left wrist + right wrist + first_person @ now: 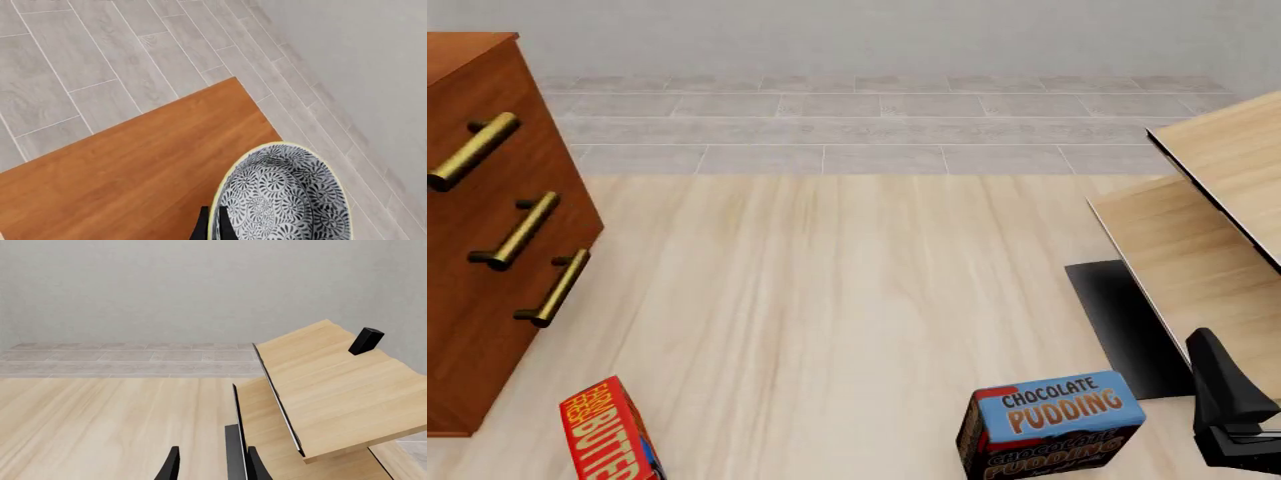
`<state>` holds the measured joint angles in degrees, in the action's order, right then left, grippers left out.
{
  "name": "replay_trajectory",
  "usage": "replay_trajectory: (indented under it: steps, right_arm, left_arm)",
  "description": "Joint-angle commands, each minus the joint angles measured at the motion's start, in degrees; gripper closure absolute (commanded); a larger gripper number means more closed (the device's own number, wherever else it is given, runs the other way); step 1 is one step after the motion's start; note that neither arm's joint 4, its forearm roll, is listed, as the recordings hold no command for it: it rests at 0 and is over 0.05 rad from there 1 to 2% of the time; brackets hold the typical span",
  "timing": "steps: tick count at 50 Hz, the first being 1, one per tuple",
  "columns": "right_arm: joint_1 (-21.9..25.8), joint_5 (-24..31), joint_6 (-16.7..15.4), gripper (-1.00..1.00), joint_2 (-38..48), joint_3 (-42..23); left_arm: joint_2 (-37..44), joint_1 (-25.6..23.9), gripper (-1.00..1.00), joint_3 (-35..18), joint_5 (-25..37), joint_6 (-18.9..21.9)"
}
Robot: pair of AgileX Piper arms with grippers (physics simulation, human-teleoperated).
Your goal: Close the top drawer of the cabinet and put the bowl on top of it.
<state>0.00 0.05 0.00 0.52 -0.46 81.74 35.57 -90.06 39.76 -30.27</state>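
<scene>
Bowl [283,195] rim pinched in left gripper [212,227], held above cabinet [133,175] top; bare wood lies toward 10 o'clock in the left wrist view. Top drawer [481,150] looks closed. Right gripper [210,465] narrow, empty, beside pale shelf [327,385].

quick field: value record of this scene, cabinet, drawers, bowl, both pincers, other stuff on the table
cabinet: reddish-brown, at the table's left side
top drawer: looks flush with the two lower fronts
bowl: held above the cabinet top's corner, partly overhanging the floor
left pincer: shut on the bowl's rim
right pincer: open, holding nothing, beside the pale wood furniture
other items: chocolate pudding box, red box
</scene>
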Motion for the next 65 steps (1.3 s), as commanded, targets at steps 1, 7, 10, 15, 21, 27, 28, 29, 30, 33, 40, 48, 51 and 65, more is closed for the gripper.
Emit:
replay_trajectory:
  steps: [1,7,10,15,21,27,28,29,30,33,40,48,51,65]
  right_arm:
    - [0.00,-0.03,-0.01,-1.00,-0.11,0.12]
    - [0.00,-0.03,-0.01,-1.00,-0.12,0.12]
    - [0.00,-0.03,-0.02,-1.00,-0.12,0.12]
    - [0.00,-0.03,-0.01,-1.00,-0.11,0.12]
    - [0.00,-0.03,-0.01,-1.00,-0.11,0.12]
    - [-0.01,-0.03,-0.01,-1.00,-0.11,0.12]
    - [0.01,-0.03,0.00,-1.00,-0.12,0.12]
    - [0.00,-0.03,-0.01,-1.00,-0.11,0.12]
    - [0.00,-0.03,0.00,-1.00,-0.12,0.12]
    - [0.00,-0.03,0.00,-1.00,-0.12,0.12]
    - [0.01,-0.03,-0.01,-1.00,-0.10,0.12]
    - [0.00,-0.03,-0.01,-1.00,-0.11,0.12]
    - [0.00,-0.03,0.00,-1.00,-0.10,0.12]
    - [0.01,-0.03,0.00,-1.00,-0.11,0.12]
  left_arm:
    - [1.53,0.26,1.00,-2.09,1.96,1.01]
    - [0.79,0.35,1.00,3.50,-2.28,1.41]
    - [1.41,0.37,1.00,1.70,-0.73,1.52]
    - [1.60,0.39,1.00,2.16,-0.97,2.05]
    - [2.16,0.39,1.00,1.56,-0.37,2.51]
    - [1.91,0.13,1.00,3.57,-1.49,3.06]
    - [2.13,0.06,1.00,2.41,-0.54,3.12]
    - [2.13,0.24,1.00,2.95,-1.46,2.89]
    - [1.92,0.64,1.00,4.88,-3.44,2.79]
    - [1.82,0.31,-1.00,2.42,-0.90,2.81]
    - [0.48,-0.53,-1.00,0.68,0.41,1.20]
    - [-3.54,-2.18,-1.00,2.76,-1.66,-1.75]
    - [-4.59,-2.61,-1.00,2.70,-1.20,-1.93]
    - [-8.32,-4.11,-1.00,-0.33,3.48,-2.44]
